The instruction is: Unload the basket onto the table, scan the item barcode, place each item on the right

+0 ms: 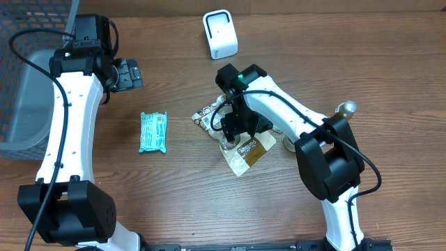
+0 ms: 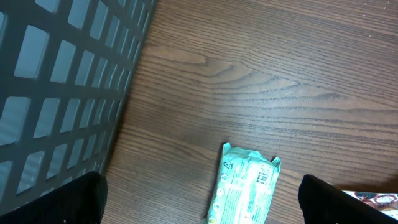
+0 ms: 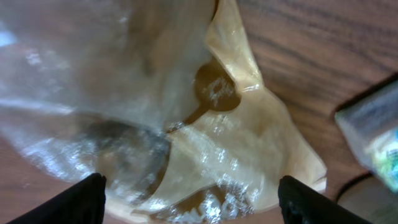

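Over the tan packet (image 1: pixel 249 155), the right gripper (image 3: pixel 199 202) is hovering with fingers (image 3: pixel 68 202) spread; the left gripper (image 2: pixel 202 200) is gaping wide near the green packet (image 2: pixel 245 186).

A brown wood-grain table (image 1: pixel 362 56) fills the view. At its left edge stands a grey plastic basket (image 1: pixel 31 21) with lattice walls (the square openings show plainly in the left wrist view). A small bottle with a shiny cap sits toward the right.
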Motion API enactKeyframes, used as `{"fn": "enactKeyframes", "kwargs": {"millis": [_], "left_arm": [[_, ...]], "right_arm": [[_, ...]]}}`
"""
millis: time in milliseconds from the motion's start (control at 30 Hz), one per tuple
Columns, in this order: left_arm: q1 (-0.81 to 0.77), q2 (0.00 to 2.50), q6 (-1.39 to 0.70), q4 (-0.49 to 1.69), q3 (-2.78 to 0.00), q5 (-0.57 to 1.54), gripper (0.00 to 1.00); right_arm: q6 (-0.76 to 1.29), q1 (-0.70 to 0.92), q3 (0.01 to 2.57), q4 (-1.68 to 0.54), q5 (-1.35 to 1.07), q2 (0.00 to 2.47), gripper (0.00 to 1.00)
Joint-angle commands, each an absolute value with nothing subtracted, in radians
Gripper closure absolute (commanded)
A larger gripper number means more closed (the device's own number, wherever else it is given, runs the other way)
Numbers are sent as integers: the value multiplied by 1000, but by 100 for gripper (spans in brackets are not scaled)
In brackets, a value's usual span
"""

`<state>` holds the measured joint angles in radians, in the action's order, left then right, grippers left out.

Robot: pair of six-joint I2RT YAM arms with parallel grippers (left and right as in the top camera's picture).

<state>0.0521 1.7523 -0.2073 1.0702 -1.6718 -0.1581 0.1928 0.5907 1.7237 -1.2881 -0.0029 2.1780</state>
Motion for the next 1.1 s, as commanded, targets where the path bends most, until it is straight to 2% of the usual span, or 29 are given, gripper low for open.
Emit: {"fn": "enactKeyframes", "kwargs": {"millis": [0, 133, 267, 433, 800, 1067], "left_arm": [[45, 1745, -206, 1069, -1689, -164, 0], [45, 1745, -206, 1069, -1689, -164, 1], [45, 1745, -206, 1069, -1689, -164, 1], [45, 1745, -206, 1069, -1689, -164, 0], [45, 1745, -206, 1069, -1689, -164, 0], [45, 1745, -206, 1069, -1689, -164, 0]], "right_arm": [[174, 585, 1690, -1251, 62, 2162, 19], [174, 575, 1674, -1223, 59, 2162, 32], [174, 572, 1672, -1206, 58, 2162, 37], [173, 572, 1672, -1172, -33, 2162, 50], [121, 642, 1656, -1032, -141, 2162, 50], [131, 663, 1790, -1063, -144, 2128, 49]]}}
